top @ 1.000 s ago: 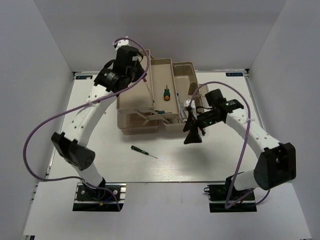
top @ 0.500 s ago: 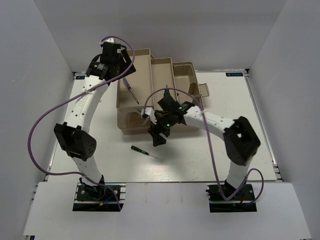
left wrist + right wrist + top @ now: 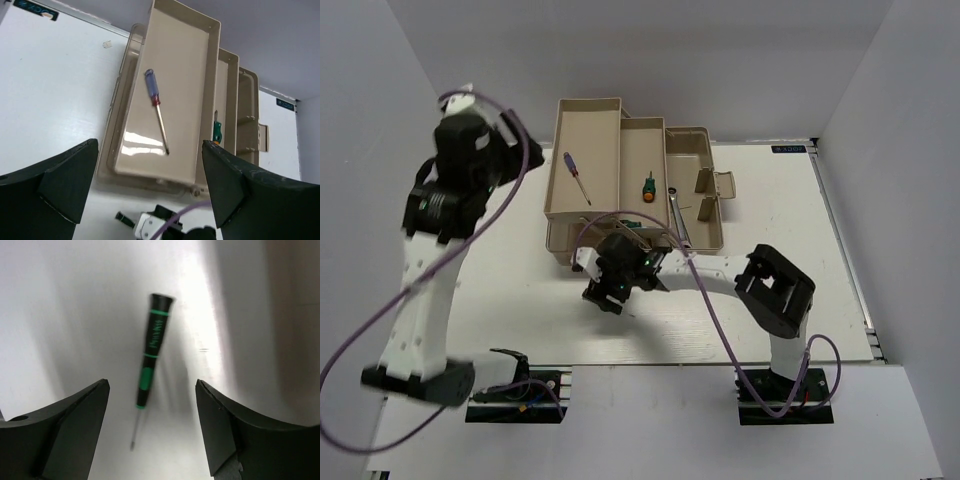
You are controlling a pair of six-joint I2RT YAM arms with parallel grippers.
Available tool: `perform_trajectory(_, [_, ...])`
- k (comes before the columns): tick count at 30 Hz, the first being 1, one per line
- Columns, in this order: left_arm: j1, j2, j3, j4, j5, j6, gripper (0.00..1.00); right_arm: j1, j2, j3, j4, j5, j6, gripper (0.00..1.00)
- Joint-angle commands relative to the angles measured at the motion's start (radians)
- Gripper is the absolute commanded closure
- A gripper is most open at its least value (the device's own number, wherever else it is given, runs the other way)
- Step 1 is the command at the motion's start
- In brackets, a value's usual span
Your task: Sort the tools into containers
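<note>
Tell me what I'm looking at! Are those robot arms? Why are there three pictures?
Yes, two robot arms sorting tools on a white table. One picture looks down from above; the other two come from cameras on the wrists. The left gripper is open and empty, raised beside a tan toolbox holding a blue screwdriver, a stubby green screwdriver and a silver wrench. The right gripper, open too, hovers over a thin black-and-green screwdriver on the table. Nothing is held.

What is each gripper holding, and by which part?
Nothing. The left gripper is open and empty; the right gripper is open above the black screwdriver.
</note>
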Motion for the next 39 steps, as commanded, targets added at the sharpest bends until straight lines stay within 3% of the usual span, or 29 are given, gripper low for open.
perform_trajectory(1, [0.004,-0.132,-0.155,-0.065,-0.028,-0.027,0.05,0.038,-0.005,-0.070,0.116,0.131,0.061,0.25])
perform_trajectory(5, [0.004,-0.295,-0.341,-0.093,-0.028,-0.086,0.05,0.061,-0.074,-0.143,0.192,0.156,0.061,0.25])
perform_trajectory(11, [0.004,-0.401,-0.447,-0.122,-0.028,-0.155,0.05,0.053,-0.007,-0.122,0.184,0.211,0.051,0.25])
perform_trajectory(16, [0.004,-0.445,-0.470,-0.175,-0.046,-0.175,0.05,0.047,0.059,-0.055,0.064,0.032,0.059,0.28])
perform_trajectory(19, [0.004,-0.458,-0.470,-0.217,-0.066,-0.210,0.05,0.043,0.114,0.004,-0.035,-0.139,0.047,0.36])
perform_trajectory(22, [0.004,-0.484,-0.482,-0.267,-0.100,-0.254,0.05,0.055,0.142,0.006,-0.078,-0.194,0.027,0.57])
perform_trajectory(23, [0.004,-0.497,-0.498,-0.278,-0.100,-0.265,0.05,0.056,0.142,-0.001,-0.081,-0.186,0.027,0.65])
perform_trajectory(24, [0.004,-0.507,-0.524,-0.287,-0.111,-0.277,0.05,0.056,0.136,-0.011,-0.093,-0.171,0.022,0.81])
perform_trajectory(26, [0.004,-0.540,-0.562,-0.297,-0.111,-0.318,0.05,0.058,0.116,-0.047,-0.092,-0.105,0.009,1.00])
perform_trajectory(29, [-0.005,-0.589,-0.679,-0.286,-0.088,-0.389,0.05,0.058,0.058,-0.100,-0.078,-0.022,-0.025,1.00])
perform_trajectory(32, [-0.005,-0.620,-0.853,-0.168,-0.013,-0.432,0.05,0.038,-0.055,-0.157,-0.111,-0.026,-0.050,1.00])
perform_trajectory(34, [-0.005,-0.611,-0.912,-0.124,0.026,-0.457,0.05,0.009,-0.138,-0.163,-0.162,-0.156,-0.071,1.00])
perform_trajectory(35, [-0.005,-0.602,-0.959,-0.104,0.056,-0.467,0.05,-0.002,-0.172,-0.160,-0.179,-0.297,-0.085,1.00])
perform_trajectory(39, [-0.005,-0.524,-1.042,0.054,0.119,-0.488,0.03,-0.054,-0.335,-0.059,-0.381,-0.525,-0.128,1.00])
